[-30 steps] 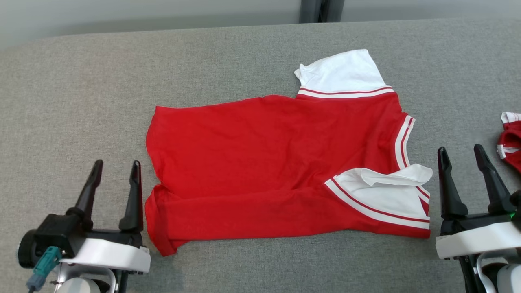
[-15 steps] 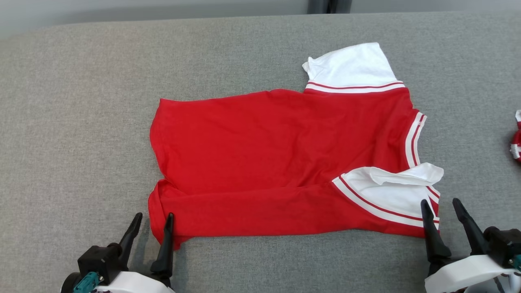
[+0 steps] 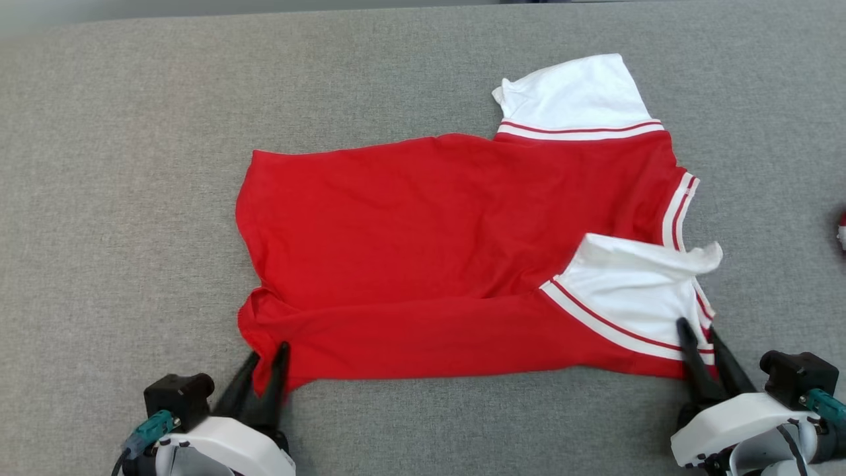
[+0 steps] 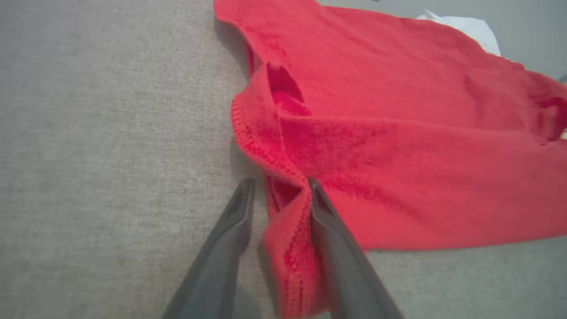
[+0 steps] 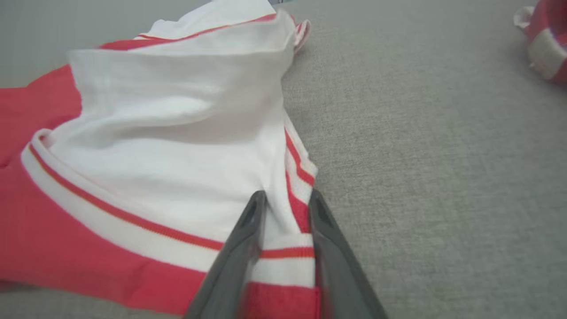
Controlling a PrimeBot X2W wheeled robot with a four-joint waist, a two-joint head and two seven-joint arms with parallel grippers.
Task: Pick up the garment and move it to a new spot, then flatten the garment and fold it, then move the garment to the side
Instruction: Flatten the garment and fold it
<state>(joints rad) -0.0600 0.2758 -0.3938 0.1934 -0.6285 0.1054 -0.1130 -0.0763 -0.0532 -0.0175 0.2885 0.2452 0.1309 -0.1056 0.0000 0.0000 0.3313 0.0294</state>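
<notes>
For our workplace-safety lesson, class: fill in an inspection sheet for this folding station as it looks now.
Surface: grey fabric top.
Job's things: red shirt with white sleeves, lying part folded, near sleeve rumpled.
Clutter: second red-and-white garment at the right edge.
Grippers: left gripper straddles the hem corner, grip unclear; right gripper pinches the near sleeve's striped edge.
Cables: teal plug at each wrist.
Surroundings: pale strip beyond the far edge.

Left tool [image 3: 269, 352], right tool [image 3: 696, 328] onto garment [image 3: 429, 225]

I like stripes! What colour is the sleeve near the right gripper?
The sleeve is white with red-striped trim; right wrist view shows it best.
</notes>
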